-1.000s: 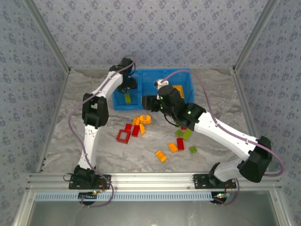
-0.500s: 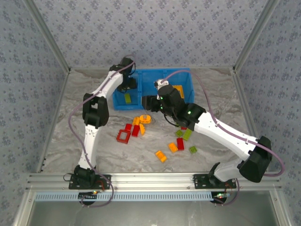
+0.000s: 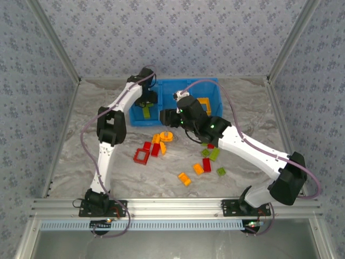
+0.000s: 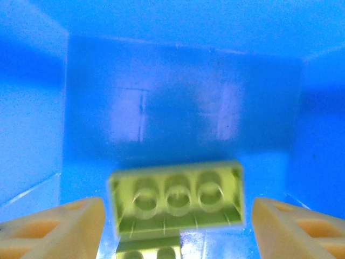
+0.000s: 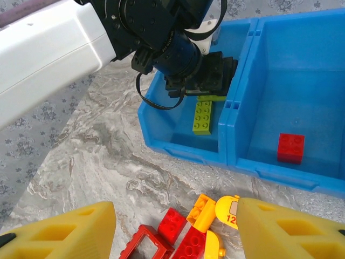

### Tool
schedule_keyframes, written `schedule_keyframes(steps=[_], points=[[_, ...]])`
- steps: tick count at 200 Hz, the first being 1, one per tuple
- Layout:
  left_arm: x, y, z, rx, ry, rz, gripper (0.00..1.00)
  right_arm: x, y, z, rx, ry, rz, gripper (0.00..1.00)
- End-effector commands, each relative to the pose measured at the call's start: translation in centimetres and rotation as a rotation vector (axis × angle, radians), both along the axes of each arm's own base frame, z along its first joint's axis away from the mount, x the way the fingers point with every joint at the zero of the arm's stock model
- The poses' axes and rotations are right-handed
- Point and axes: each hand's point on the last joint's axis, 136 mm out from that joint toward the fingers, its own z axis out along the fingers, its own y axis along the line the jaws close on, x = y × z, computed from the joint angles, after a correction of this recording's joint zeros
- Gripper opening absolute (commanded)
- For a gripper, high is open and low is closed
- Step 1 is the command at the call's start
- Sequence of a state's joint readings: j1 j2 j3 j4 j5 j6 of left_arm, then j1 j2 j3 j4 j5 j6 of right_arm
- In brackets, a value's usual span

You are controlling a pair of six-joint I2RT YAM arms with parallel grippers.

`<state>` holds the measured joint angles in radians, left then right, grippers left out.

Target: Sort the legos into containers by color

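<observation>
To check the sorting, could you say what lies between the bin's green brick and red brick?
In the right wrist view, a blue divider wall separates the green brick from the red brick.

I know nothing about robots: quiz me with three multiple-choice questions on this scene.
1. Where is the left hand?
A) over the table's loose bricks
B) over the blue bin's left compartment
C) beside its base
2. What colour is the brick in the middle compartment?
A) green
B) orange
C) red
3. The right hand is:
A) open and empty
B) shut on a brick
C) shut on the bin
Answers: 1B, above the lime green brick lying there; 2C, one red brick lies there; 3A, fingers wide apart, nothing between.
</observation>
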<state>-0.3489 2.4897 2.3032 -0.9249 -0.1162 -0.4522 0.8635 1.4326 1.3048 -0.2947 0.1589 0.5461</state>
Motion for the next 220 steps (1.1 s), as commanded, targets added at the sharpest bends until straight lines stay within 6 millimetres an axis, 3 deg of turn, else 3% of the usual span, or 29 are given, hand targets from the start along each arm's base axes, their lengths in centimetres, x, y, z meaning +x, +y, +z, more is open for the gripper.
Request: schedule_keyframes(steps=[1, 38, 59, 88, 123, 148, 158, 177, 190, 193, 220], points=[[-0.3, -0.5, 0.5, -0.002, 0.012, -0.028, 0.72, 0.1, 0.3, 1.2, 0.032, -0.011, 0.006, 0.63], [-0.3, -0.5, 0.8, -0.002, 0.008, -0.030, 0.70, 0.1, 0.4, 1.3, 0.033, -0.010, 0.009, 0.63], [-0.2, -0.5, 2.4, 0.011, -0.029, -0.028, 0.68, 0.0, 0.4, 1.5, 0.034, -0.015, 0.011, 0.63], [-0.3, 0.1, 7.7, 0.062, -0.141, 0.005, 0.64, 0.0, 0.2, 1.6, 0.028, -0.024, 0.007, 0.63], [-2.7, 1.9, 16.9, 0.117, -0.344, 0.083, 0.60, -0.2, -1.8, 1.9, -0.018, -0.051, -0.039, 0.62], [-6.8, 2.4, 23.6, 0.036, -0.489, 0.083, 0.58, -0.6, -4.7, 1.4, -0.085, -0.044, -0.098, 0.61], [-9.3, 1.9, 25.0, 0.012, -0.522, 0.040, 0.57, -0.9, -6.2, 1.0, -0.106, -0.024, -0.123, 0.60], [-14.8, -1.1, 27.8, -0.070, -0.596, -0.135, 0.57, -2.0, -8.4, -1.2, -0.170, 0.039, -0.152, 0.56], [-19.3, -3.2, 28.5, -0.111, -0.631, -0.252, 0.57, -2.9, -9.4, -2.4, -0.198, 0.077, -0.160, 0.55], [-20.4, -3.7, 28.5, -0.125, -0.633, -0.280, 0.57, -3.5, -10.0, -4.3, -0.237, 0.114, -0.157, 0.55], [-30.0, -7.2, 25.2, -0.255, -0.599, -0.506, 0.56, -7.0, -10.7, -9.8, -0.339, 0.277, -0.100, 0.54]])
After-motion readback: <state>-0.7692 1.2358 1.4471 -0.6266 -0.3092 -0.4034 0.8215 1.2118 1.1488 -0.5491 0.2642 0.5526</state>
